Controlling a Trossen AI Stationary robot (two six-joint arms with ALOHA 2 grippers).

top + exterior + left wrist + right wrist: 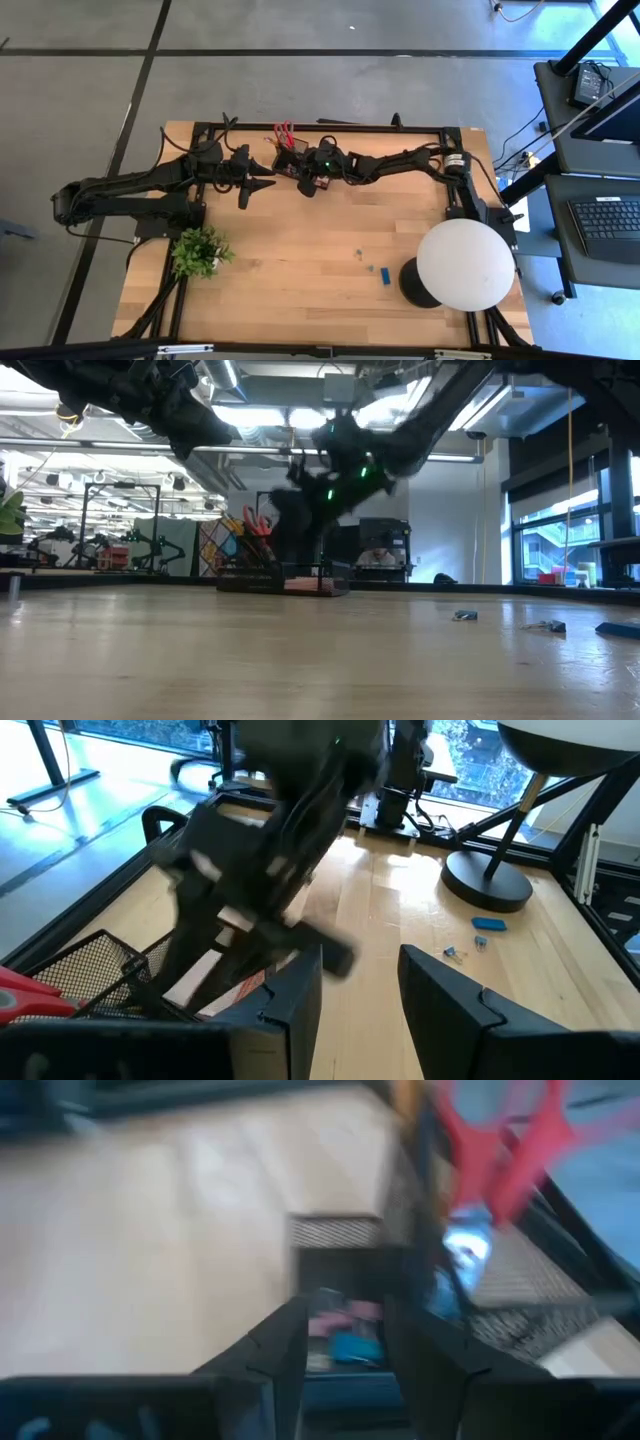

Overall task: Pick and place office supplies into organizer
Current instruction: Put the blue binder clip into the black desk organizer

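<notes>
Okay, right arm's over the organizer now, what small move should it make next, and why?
Probably lift straight up. The right gripper hovers over the organizer tray, jaws parted, with a pink and a blue item lying below them, seemingly released. The small blue block and clips are on the table, not yet picked.

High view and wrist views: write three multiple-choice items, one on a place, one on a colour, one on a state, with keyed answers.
1. Where does the blue block lie?
A. beside the lamp base
B. beside the plant
C. in the organizer

2. What colour are the scissors' handles?
A. green
B. red
C. yellow

3. How is the left gripper?
A. shut on a pen
B. shut on the block
C. open, holding nothing

Answers: 1 A, the high view shows it just left of the base. 2 B, red loops stick out of the organizer. 3 C, bare table shows between its fingers.
</notes>
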